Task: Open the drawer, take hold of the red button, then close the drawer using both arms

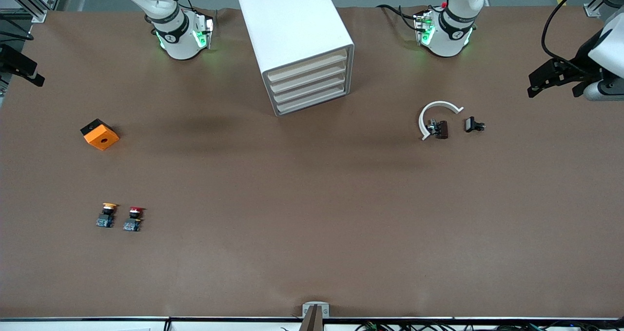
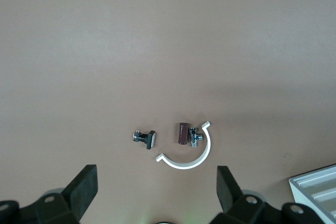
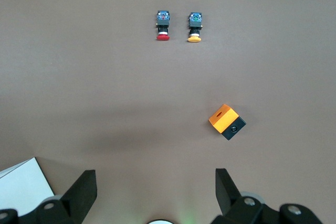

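The white cabinet (image 1: 292, 29) stands between the two arm bases. Its four cream-fronted drawers (image 1: 308, 83) are all shut. The red-capped button (image 1: 134, 218) lies on the table toward the right arm's end, near the front camera, and shows in the right wrist view as the button (image 3: 163, 25). My right gripper (image 3: 156, 182) hangs high and open with nothing in it, and shows at the frame edge (image 1: 22, 68) in the front view. My left gripper (image 2: 157, 179) is also high, open and empty, at the other edge (image 1: 553, 77).
A yellow-capped button (image 1: 107, 215) lies beside the red one. An orange cube (image 1: 100, 134) sits farther from the camera. Toward the left arm's end lie a white C-shaped clamp (image 1: 435, 114), a brown part (image 1: 441, 129) and a small black part (image 1: 473, 125).
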